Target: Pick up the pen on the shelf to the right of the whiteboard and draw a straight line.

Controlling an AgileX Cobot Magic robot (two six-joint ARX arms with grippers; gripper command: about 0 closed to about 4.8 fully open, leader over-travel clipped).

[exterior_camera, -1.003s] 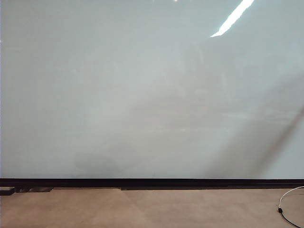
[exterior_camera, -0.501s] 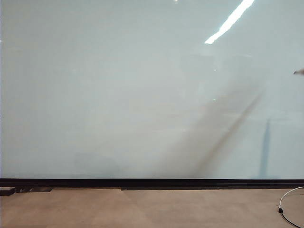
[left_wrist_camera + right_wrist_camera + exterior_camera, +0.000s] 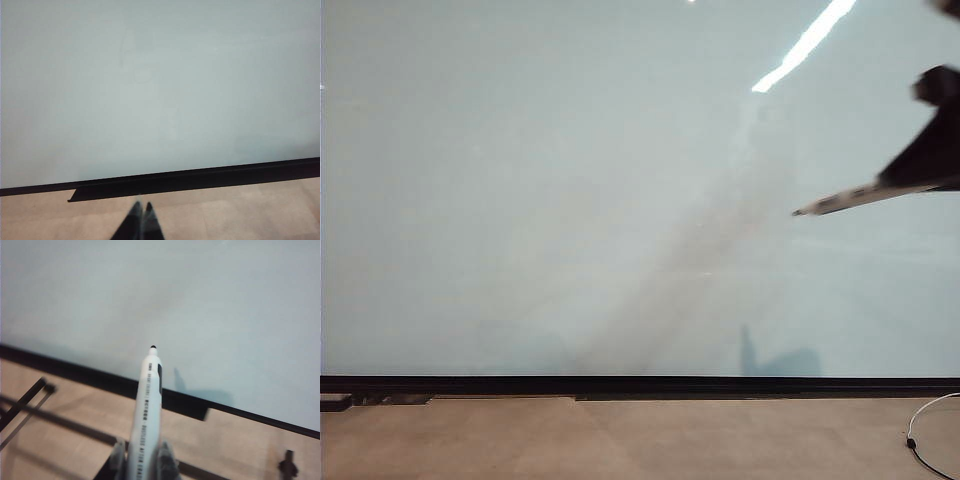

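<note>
The whiteboard (image 3: pixel 570 190) fills most of the exterior view, with a black strip (image 3: pixel 640 384) along its bottom edge. My right gripper (image 3: pixel 895 180) reaches in from the upper right, shut on the pen (image 3: pixel 840 201), whose dark tip points left in front of the board. In the right wrist view the pen (image 3: pixel 148 395) sticks out between the fingers of the right gripper (image 3: pixel 142 457), tip toward the whiteboard (image 3: pixel 200 300). My left gripper (image 3: pixel 141 217) hangs low over the floor, fingertips together and empty. No straight line shows on the board. The shelf is out of view.
Tan floor (image 3: pixel 620 440) lies below the board. A white cable (image 3: pixel 920 425) curls at the lower right. Dark thin bars (image 3: pixel 30 402) cross the floor in the right wrist view, and a small dark object (image 3: pixel 287 467) stands near the board's base.
My right gripper with the pen has swung in from the right edge and now shows at the upper right of the board; its shadow has shifted. The left gripper has not moved.
</note>
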